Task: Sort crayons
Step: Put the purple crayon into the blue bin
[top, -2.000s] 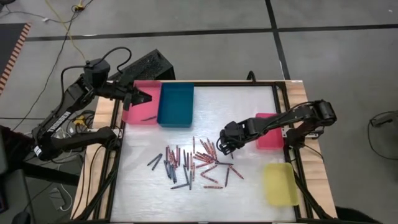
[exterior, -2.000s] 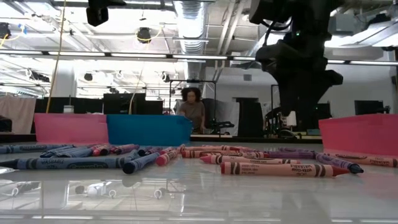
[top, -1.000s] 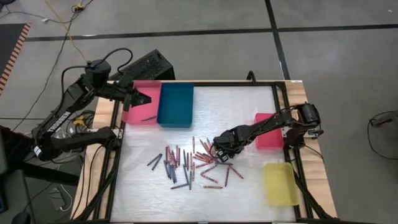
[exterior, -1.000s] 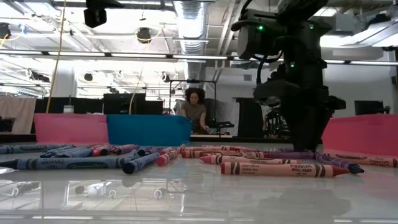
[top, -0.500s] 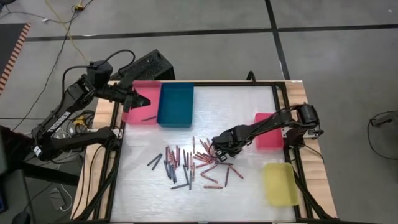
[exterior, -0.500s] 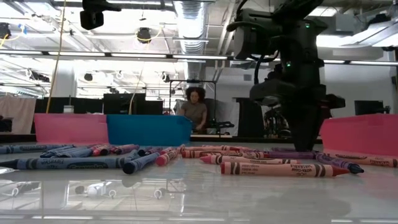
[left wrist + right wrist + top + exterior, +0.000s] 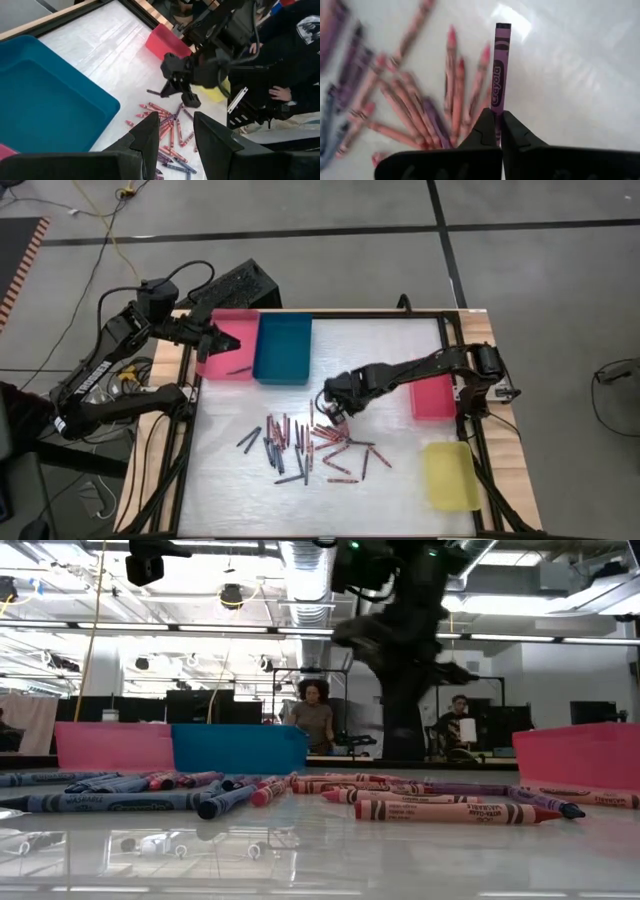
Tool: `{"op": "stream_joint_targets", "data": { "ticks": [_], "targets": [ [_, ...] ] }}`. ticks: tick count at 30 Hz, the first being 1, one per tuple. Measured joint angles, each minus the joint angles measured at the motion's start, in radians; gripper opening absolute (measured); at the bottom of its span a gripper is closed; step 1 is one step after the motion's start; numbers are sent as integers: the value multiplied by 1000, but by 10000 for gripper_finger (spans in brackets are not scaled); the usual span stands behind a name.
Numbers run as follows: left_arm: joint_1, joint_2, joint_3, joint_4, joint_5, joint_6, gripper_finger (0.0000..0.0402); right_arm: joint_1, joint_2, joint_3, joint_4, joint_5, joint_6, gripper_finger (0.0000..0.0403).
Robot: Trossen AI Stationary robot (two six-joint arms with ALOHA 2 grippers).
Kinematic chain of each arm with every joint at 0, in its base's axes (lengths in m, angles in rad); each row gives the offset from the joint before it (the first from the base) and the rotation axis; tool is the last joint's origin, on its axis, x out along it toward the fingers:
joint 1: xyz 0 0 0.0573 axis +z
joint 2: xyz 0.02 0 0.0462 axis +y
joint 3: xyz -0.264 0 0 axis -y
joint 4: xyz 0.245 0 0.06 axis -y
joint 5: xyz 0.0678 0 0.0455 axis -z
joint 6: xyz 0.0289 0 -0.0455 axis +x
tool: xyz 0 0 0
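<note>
Right pincer (image 7: pixel 498 117) pinches a purple crayon (image 7: pixel 499 70) above the pile's (image 7: pixel 315 442) far edge, beside bare table (image 7: pixel 380 345).

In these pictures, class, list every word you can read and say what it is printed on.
"Crayola": on the paper wrapper of the thin purple crayon pinched in the right end effector.
Labels on most of the red and blue crayons lying on the table: too blurred to read.
"Crayola" is also legible on a blue crayon lying near the low camera.
</note>
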Motion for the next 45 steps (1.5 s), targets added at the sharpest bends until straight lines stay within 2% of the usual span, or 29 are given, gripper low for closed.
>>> {"op": "stream_joint_targets", "data": {
  "ticks": [8,15,23,32,39,45],
  "targets": [
    [0,-13,0,-6,-9,6,110,-136,-1,171,14,42,-213,4],
    [0,-22,0,-5,-59,11,110,-232,19,261,173,38,-326,4],
    [0,-32,0,-3,-73,6,110,-265,198,486,193,10,-437,4],
    [0,-33,0,-3,-88,3,110,-295,404,735,118,-21,-534,4],
    [0,-32,0,-4,-104,2,110,-294,531,820,98,-73,-545,4],
    [0,-32,0,-4,-105,2,110,-295,570,828,85,-72,-559,4]
  ]
}}
